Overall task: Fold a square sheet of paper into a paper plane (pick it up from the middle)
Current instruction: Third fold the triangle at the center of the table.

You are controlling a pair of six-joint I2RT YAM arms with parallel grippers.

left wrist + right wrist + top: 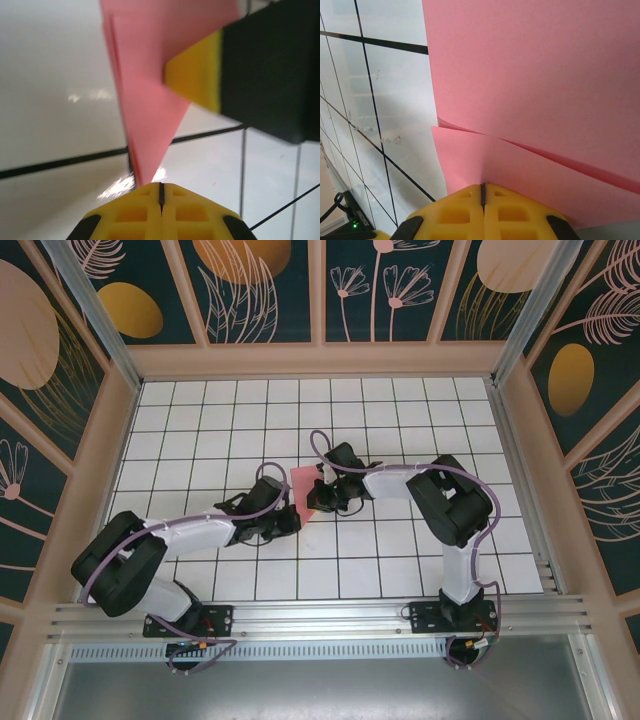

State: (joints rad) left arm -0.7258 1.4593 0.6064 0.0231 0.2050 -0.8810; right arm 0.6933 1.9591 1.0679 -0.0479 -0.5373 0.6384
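The pink-red sheet of paper is partly folded into a pointed shape and is held between both grippers near the table's middle. In the left wrist view the paper narrows to a tip that ends at my left gripper. Its yellow jaws are shut, with the tip tucked just left of their seam. My right gripper's yellow finger presses on the paper's upper right side. In the right wrist view two overlapping flaps of the paper meet at my right gripper, which is shut on the lower flap's edge. From above, the left gripper and right gripper sit close together.
The white grid-tiled table is walled by a wooden frame with dark floral panels. An aluminium rail runs along the near edge by the arm bases. Open tiles lie all round the paper.
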